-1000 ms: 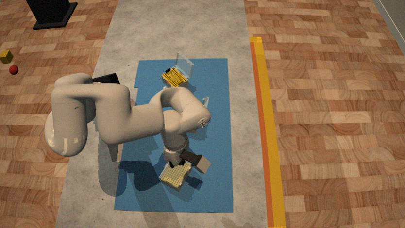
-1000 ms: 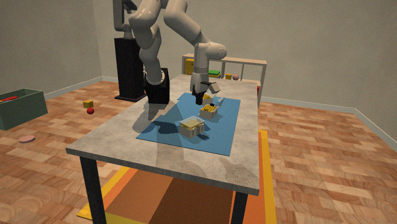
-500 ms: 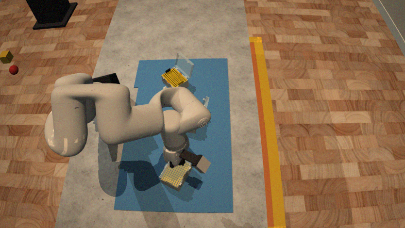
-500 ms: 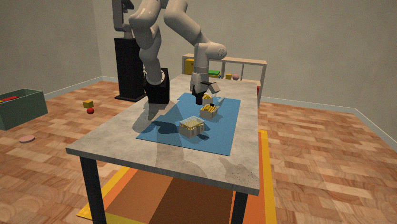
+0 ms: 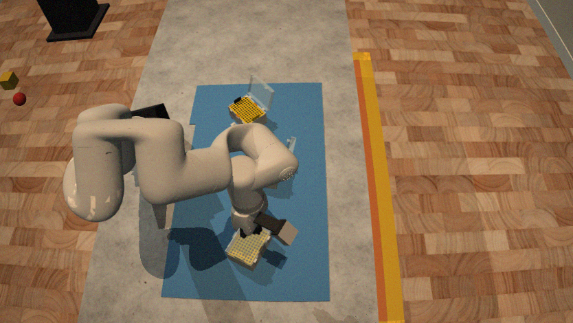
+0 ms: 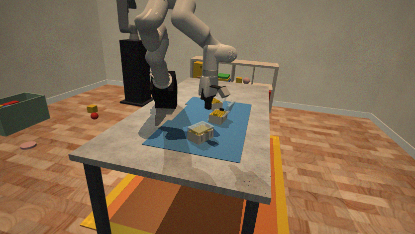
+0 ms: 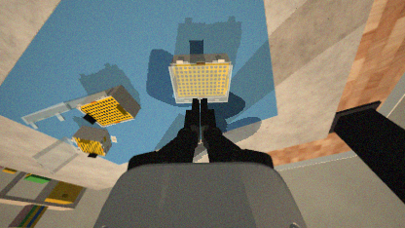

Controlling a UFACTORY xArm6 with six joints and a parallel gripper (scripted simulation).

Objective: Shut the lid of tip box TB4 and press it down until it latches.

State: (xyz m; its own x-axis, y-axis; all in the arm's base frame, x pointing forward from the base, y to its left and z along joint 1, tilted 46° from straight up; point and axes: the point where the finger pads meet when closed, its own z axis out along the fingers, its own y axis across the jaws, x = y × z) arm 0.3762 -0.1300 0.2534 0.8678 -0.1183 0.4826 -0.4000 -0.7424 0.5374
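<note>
Three tip boxes with yellow inserts stand on the blue mat [image 5: 264,189]. The box nearest the table's front end [image 5: 247,247] has its clear lid lying flat over the insert; it also shows in the side view [image 6: 200,132] and the wrist view [image 7: 200,82]. I cannot tell whether it is latched, and I cannot read any ID sticker. My gripper [image 7: 200,107] [image 6: 207,105] is shut and empty, raised above this box's edge on the arm's side, apart from it. The middle box [image 6: 218,116] and the far box [image 5: 248,108] have their lids standing open.
My forearm hides most of the middle box from above; only a bit of its lid [image 5: 291,143] shows. The black arm base [image 6: 163,92] stands at the mat's left side. A shelf [image 6: 235,72] stands behind the table. The mat's right edge lies near the table edge.
</note>
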